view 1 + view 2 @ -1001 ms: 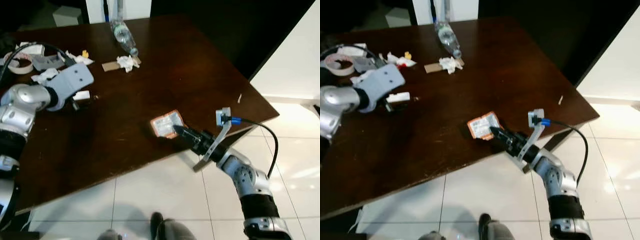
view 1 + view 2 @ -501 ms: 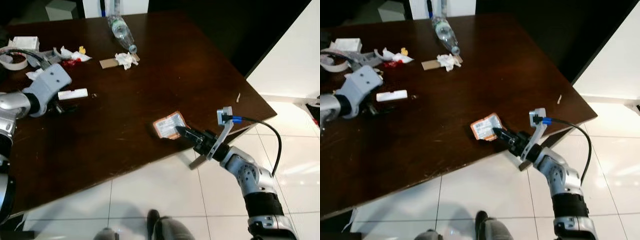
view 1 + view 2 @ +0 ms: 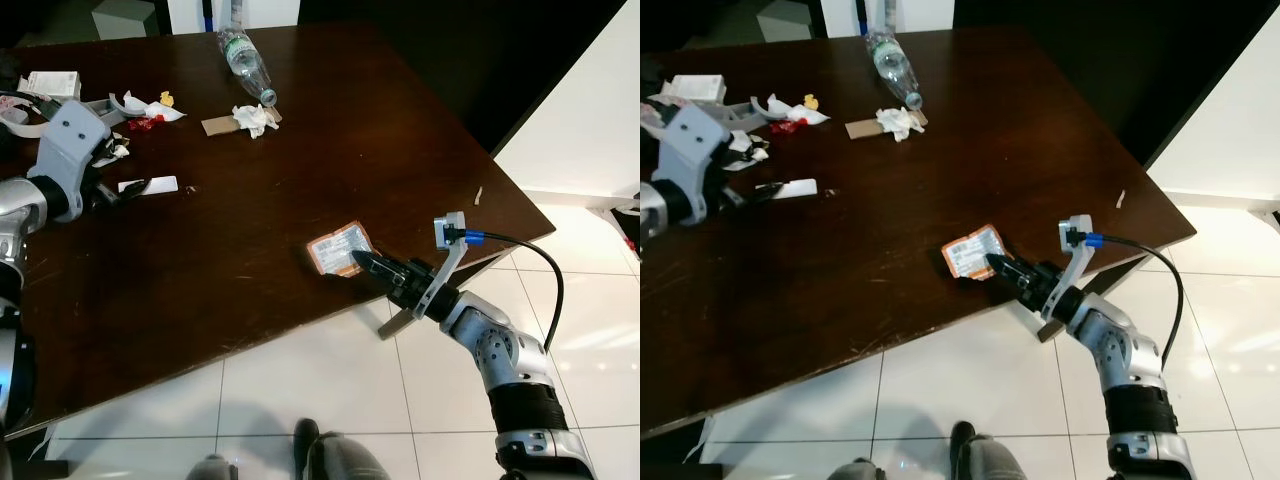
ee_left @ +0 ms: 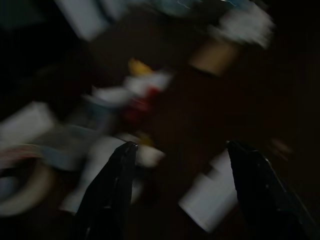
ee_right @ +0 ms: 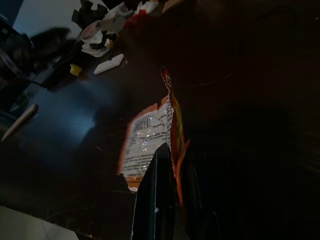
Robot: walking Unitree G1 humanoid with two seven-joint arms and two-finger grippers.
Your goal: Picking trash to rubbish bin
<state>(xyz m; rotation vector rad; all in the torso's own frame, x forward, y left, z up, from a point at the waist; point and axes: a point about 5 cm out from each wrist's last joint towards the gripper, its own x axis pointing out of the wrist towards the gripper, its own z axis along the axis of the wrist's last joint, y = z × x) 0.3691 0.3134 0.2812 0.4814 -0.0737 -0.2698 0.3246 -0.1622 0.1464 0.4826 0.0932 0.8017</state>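
An orange and silver snack wrapper (image 3: 337, 248) lies near the front edge of the dark wooden table (image 3: 300, 160). My right gripper (image 3: 360, 263) is shut on the wrapper's near corner. In the right wrist view the wrapper (image 5: 145, 137) stands up on edge between the two fingers (image 5: 157, 185). My left gripper (image 4: 181, 146) is open above the table's left side. It hovers over a flat white piece (image 3: 150, 185) and a heap of crumpled litter (image 3: 140, 108). The left wrist view is blurred.
A clear plastic bottle (image 3: 243, 62) lies at the table's far edge. A crumpled tissue (image 3: 256, 118) and a cardboard scrap (image 3: 217, 126) lie beside it. A white box (image 3: 48, 83) sits far left. White tiled floor (image 3: 330, 380) runs along the table's front.
My left arm has swung left and back toward the litter heap, uncovering the flat white piece. The right gripper has kept its hold on the wrapper in the same place.
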